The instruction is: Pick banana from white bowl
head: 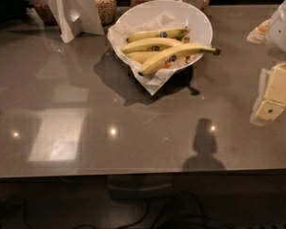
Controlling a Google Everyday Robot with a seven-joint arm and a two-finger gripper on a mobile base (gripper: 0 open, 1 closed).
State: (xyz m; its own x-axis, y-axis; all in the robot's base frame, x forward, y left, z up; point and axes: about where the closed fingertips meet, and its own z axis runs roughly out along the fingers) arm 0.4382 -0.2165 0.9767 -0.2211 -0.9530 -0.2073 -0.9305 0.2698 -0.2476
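The banana (183, 53) is the longest one, lying at the front of the pile with a blue sticker mid-length and its dark stem tip sticking out past the rim to the right. It rests in the white bowl (202, 20), which stands at the back centre of the table and is lined with crinkled white paper. Three shorter bananas (152, 45) lie behind it. My gripper (270, 104), cream-coloured, hangs at the right edge of the view, above the table, well to the right of the bowl and nearer the front, touching nothing.
Glass jars of nuts (105, 3) stand behind the bowl at the back. A folded white card (76, 11) stands at the back left. The yellowish thing at the right edge is my gripper's other finger. The glossy grey table (86, 123) ends at a front edge low in view.
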